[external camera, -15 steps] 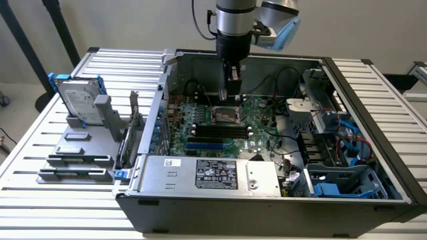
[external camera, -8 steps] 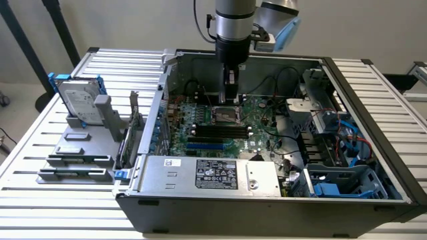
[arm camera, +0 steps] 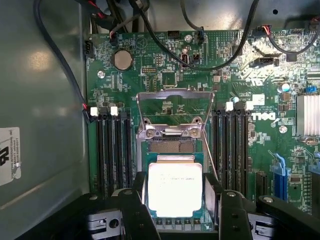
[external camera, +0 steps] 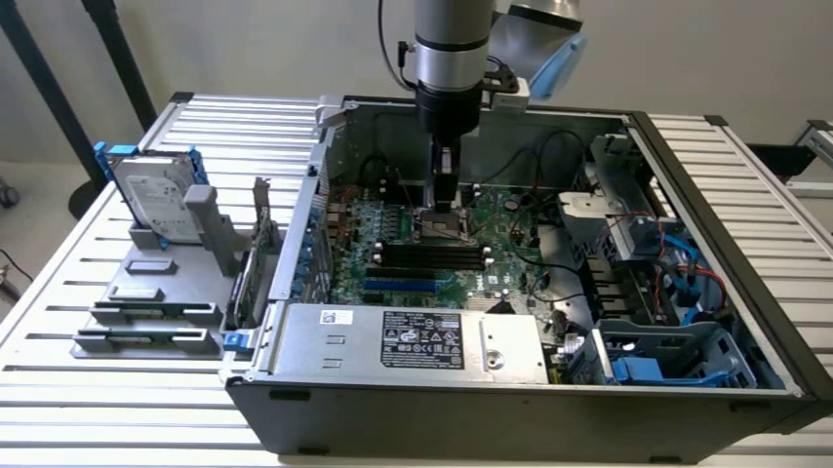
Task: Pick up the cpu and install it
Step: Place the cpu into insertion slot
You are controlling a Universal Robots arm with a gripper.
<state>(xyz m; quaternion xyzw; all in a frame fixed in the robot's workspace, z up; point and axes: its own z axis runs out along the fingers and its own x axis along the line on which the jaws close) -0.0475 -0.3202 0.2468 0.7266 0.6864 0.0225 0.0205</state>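
Just cpu (arm camera: 175, 186) edges behind clamped tool (arm camera: 175, 202)

Exterior view: illumination is even and diffuse, bright on the pale wall and on the ribbed desk (external camera: 78, 292). The interior of the computer case (external camera: 521, 414) is dimmer, and the motherboard (external camera: 390, 229) lies in soft shade.

Wrist view: the metal top of the cpu (arm camera: 175, 187) reflects strongly and washes out to near white; its markings are barely legible. A faint highlight lies on the grey case wall. The tool (arm camera: 176, 202) is in deep shadow, near black.
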